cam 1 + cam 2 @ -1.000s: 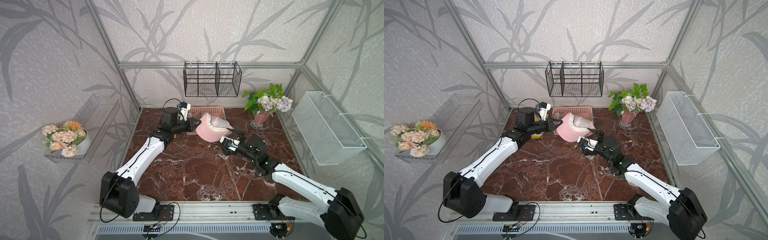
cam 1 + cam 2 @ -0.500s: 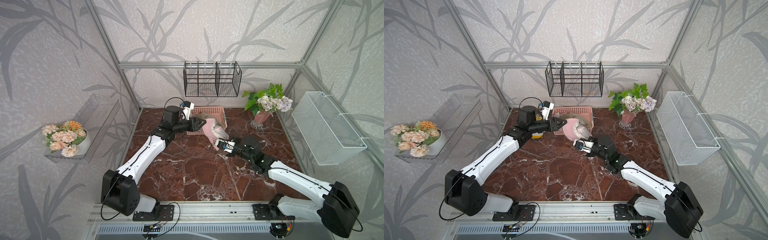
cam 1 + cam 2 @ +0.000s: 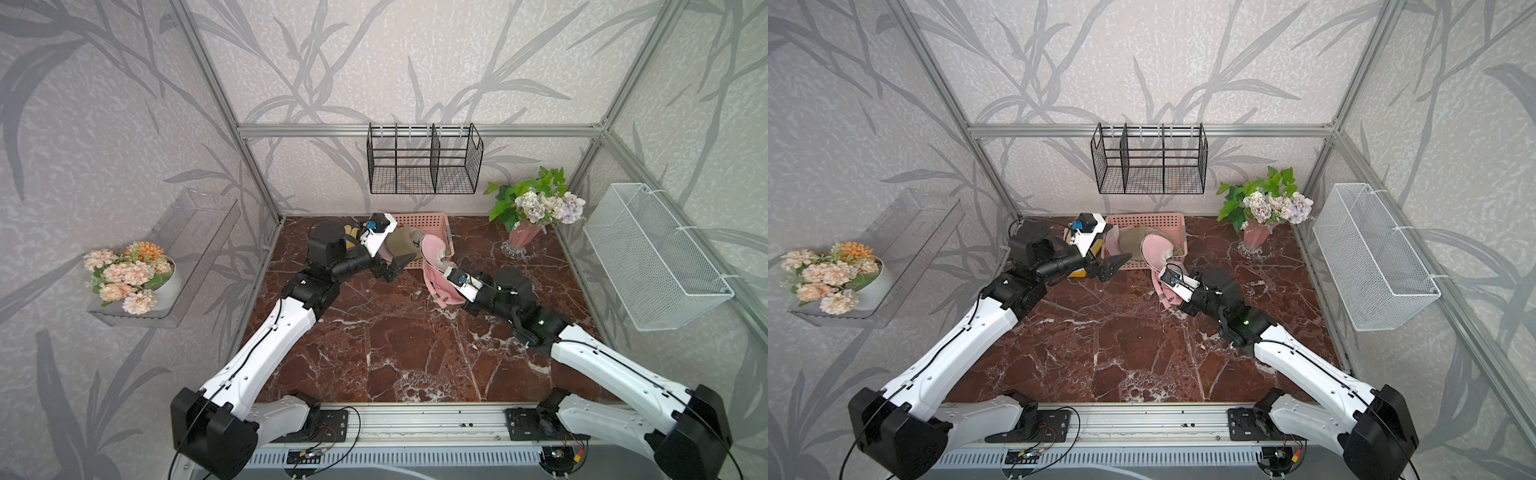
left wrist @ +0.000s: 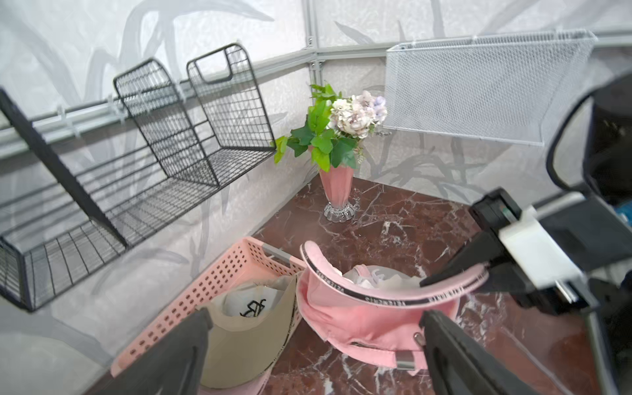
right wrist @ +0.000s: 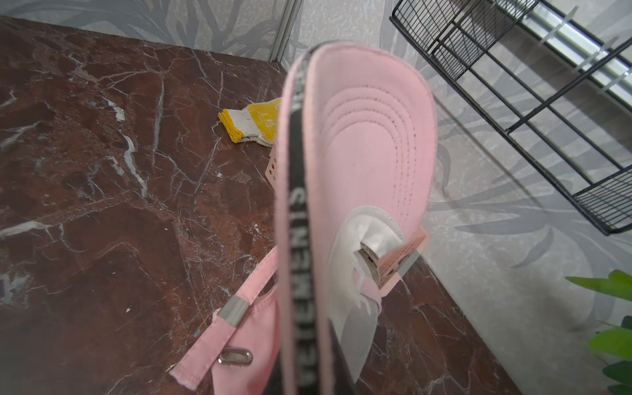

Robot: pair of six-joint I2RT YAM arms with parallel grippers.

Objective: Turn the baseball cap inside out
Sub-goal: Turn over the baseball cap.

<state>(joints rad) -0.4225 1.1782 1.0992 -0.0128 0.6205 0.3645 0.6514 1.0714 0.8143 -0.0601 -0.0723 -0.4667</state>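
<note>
Holding hand: the right gripper (image 4: 444,278) had its jaws pinched shut on the lettered band at the rim of the pink baseball cap (image 3: 436,266); we saw this most plainly from the left wrist view.
Free hand: the left gripper (image 3: 397,268) had its jaws spread wide with nothing between them, near the cap but apart from it.
Cap's place: it hung tilted above the worktop (image 3: 395,332), near the pink basket (image 3: 419,216), brim uppermost, with its back strap (image 5: 219,338) hanging above the marble.
Done so far: we judged that the cap was out of the basket and held by its rim. Some white lining (image 5: 355,260) showed bunched in the opening.
Left to do: pink outer cloth faced outward on the crown, so we reckoned the crown had yet to be pushed through. That probably called for a second hold on the rim opposite.
Not ours: a beige cap (image 3: 401,243) lay in the basket, and a yellow glove (image 5: 253,124) on the worktop.
</note>
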